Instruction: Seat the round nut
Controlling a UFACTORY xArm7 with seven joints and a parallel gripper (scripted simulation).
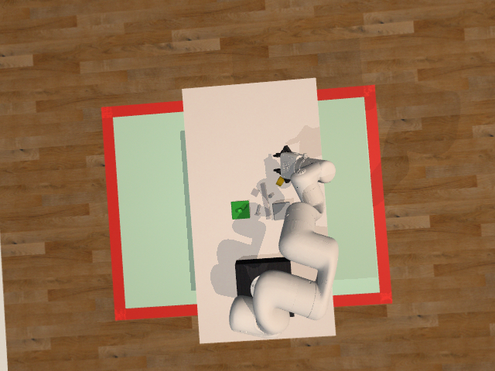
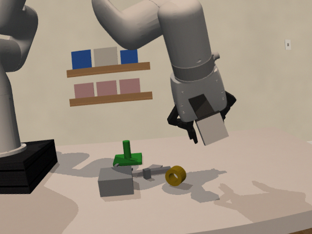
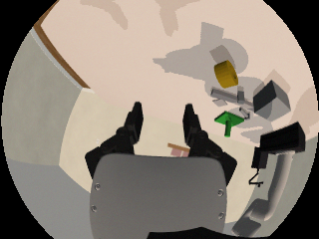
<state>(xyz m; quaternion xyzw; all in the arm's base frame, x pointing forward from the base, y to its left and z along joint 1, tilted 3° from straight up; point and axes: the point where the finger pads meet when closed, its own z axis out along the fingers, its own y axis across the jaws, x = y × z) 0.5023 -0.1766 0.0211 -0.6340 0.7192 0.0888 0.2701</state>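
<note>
Gripper [image 2: 194, 137] hung in the air above the table [image 2: 251, 156], apart from every object, tilted, fingers pointing down toward the tabletop. Jaws stood part-way open with nothing between them; the wrist view showed both black fingers with the back wall in the gap. Gripper [image 1: 276, 162] in the top view lay past the nut [image 1: 280, 181], on the side away from the arm's base.

Nut [image 2: 175, 175], a yellow ring, rested on the table on its edge, hole facing roughly sideways toward the exterior camera. It sat just beside the end of a grey handle-like piece [image 2: 151, 170], with a small gap between them. Nut [image 3: 226, 74] also showed in the wrist view, ahead and to the right of the fingers.

Peg [image 2: 126, 148], green and round, stood upright on its green square base [image 2: 127, 159], bare, nothing seated on it. Peg [image 1: 240, 209] sat well apart from the nut, with grey pieces between them. A grey block [image 2: 115, 182] lay on the table near the base, on the exterior camera's side.

Arm rose from a black pedestal [image 2: 37, 161] at the table's end.
</note>
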